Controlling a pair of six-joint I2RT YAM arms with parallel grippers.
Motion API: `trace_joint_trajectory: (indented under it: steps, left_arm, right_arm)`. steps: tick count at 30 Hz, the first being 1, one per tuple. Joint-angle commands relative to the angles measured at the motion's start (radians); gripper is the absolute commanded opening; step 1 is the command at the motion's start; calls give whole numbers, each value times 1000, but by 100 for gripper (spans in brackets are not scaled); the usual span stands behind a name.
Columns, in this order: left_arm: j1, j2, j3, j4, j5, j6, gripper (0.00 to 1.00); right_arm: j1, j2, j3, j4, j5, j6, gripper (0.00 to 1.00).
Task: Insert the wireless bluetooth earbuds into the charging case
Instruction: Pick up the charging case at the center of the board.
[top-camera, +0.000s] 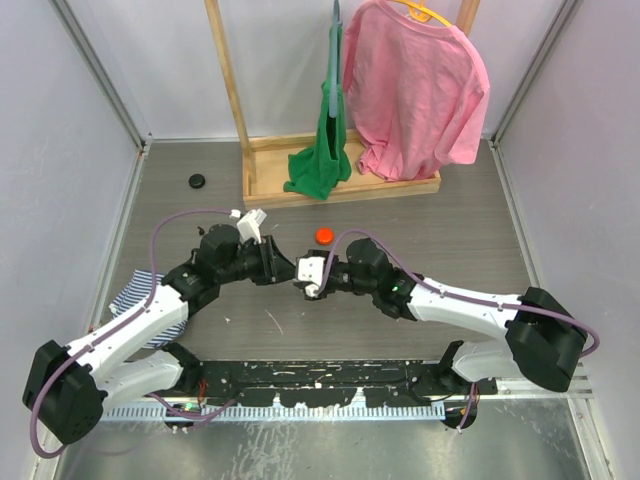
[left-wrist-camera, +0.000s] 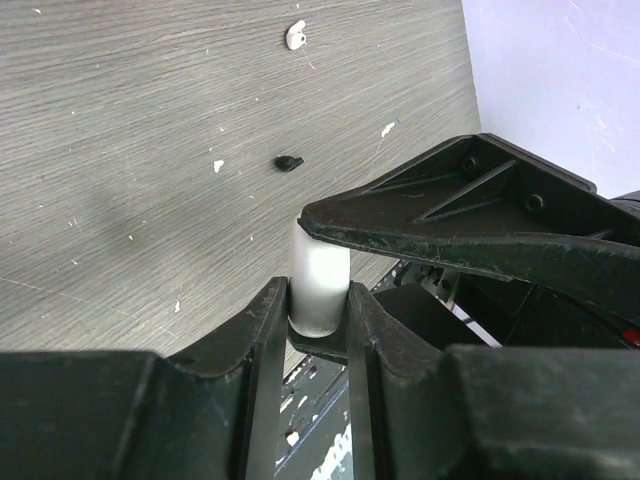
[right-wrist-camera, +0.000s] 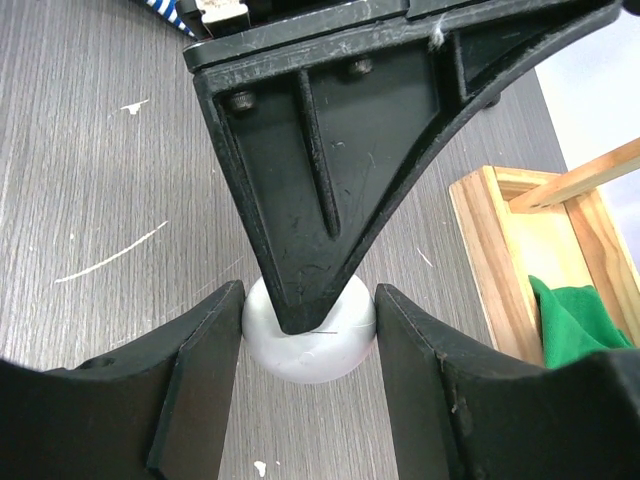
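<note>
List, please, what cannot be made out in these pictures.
Whether the charging case is open: a finger of the other arm covers its top in both wrist views.
The case in the top view: hidden between the left gripper and right gripper.
White speck, left wrist view: too small to call an earbud.
Black speck, same view: too small to name.

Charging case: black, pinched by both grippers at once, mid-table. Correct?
Not black. The charging case is white, as the right wrist view shows plainly. The rest holds: the left gripper and the right gripper both pinch it at once, mid-table.
</note>
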Motion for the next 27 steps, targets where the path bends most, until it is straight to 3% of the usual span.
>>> trace_joint_trajectory:
  steps: [1, 8, 12, 20, 27]
  left_arm:
    - [2, -44, 8, 59, 15, 13, 23]
    - [2, -93, 17, -1, -29, 50, 8]
    - [2, -131, 24, -46, -73, 65, 7]
    - [3, -181, 26, -96, -105, 11, 4]
    - [5, -193, 9, -102, -152, -225, 0]
  right_arm:
    - [6, -37, -10, 98, -25, -4, 45]
    - [6, -80, -44, 120, 4, -9, 67]
    - [6, -139, -116, 177, 38, -12, 76]
    - [10, -195, -222, 329, 87, -11, 78]
    - [49, -130, -283, 569, 201, -55, 77]
